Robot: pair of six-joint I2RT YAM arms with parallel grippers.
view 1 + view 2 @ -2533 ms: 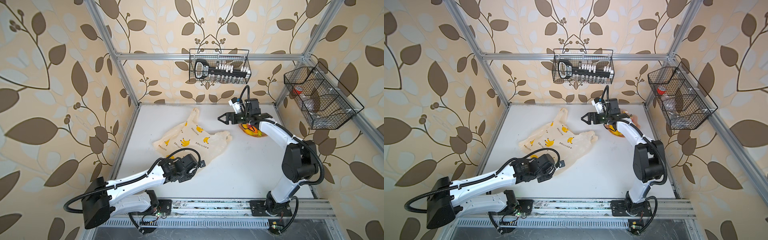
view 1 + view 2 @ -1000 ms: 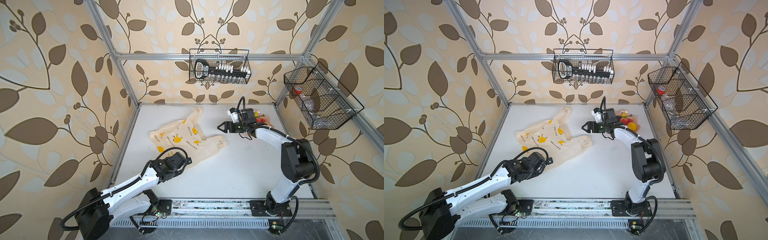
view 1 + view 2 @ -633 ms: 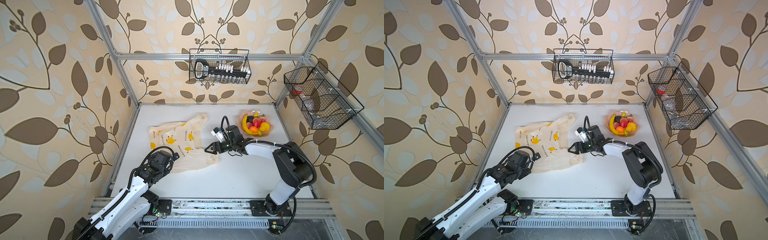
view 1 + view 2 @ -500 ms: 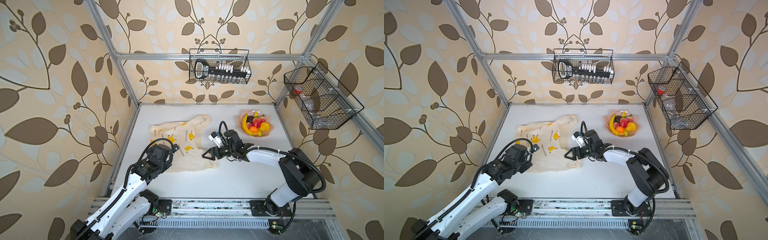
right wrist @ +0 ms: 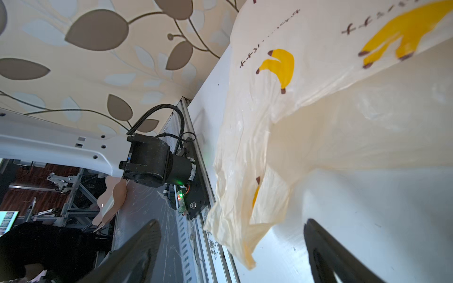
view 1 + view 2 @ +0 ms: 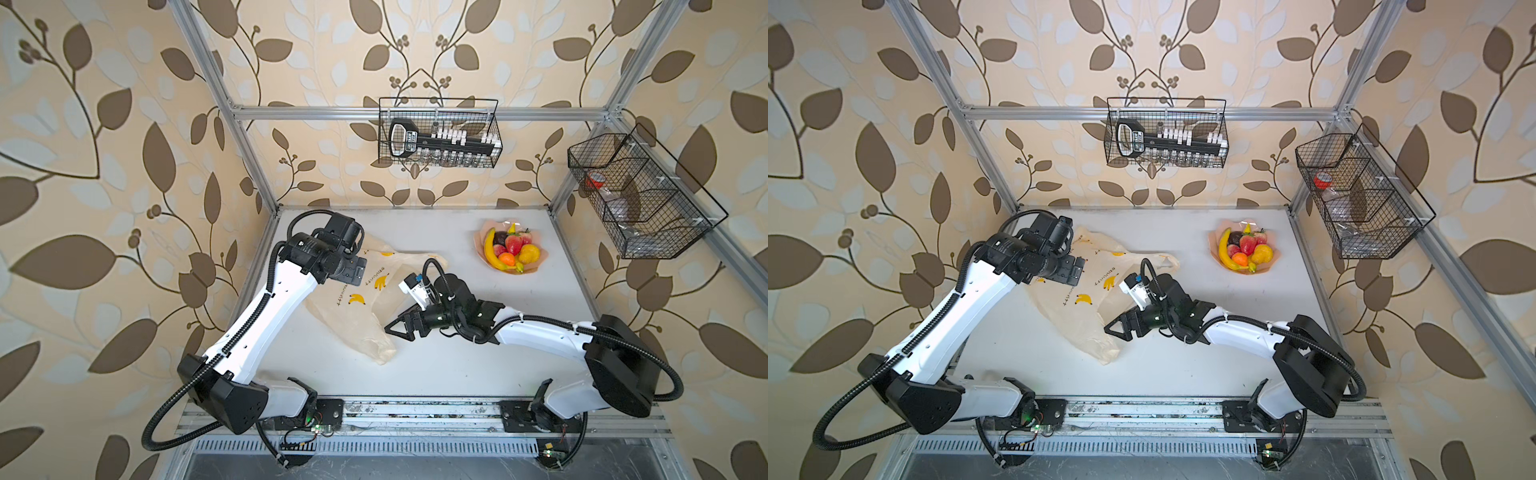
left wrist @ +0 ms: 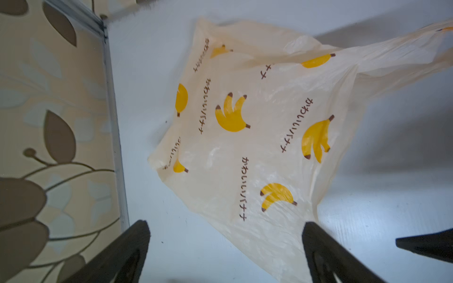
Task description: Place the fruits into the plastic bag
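the plastic bag lies limp and mostly flat on the left half of the table, with its crumpled end trailing towards the near edge and no open mouth to be seen. the fruits sit heaped on the pink plate at the far right, well apart from the bag, so none is bagged yet. the left gripper hovers over the far left part of the bag with its jaws spread wide and nothing between them. the right gripper hovers well above the table just beside the bag's near end, also spread wide and holding nothing, though a loose fold of film hangs close to its jaws in the right wrist view. the main risk is the film itself: a pinch could catch both layers together and keep the mouth closed, or the thin sheet could slide on the smooth table instead of lifting. the two arms also work close together over the bag and could knock each other. later, a glossy round fruit could slip from the jaws or roll off a bag that sags shut.
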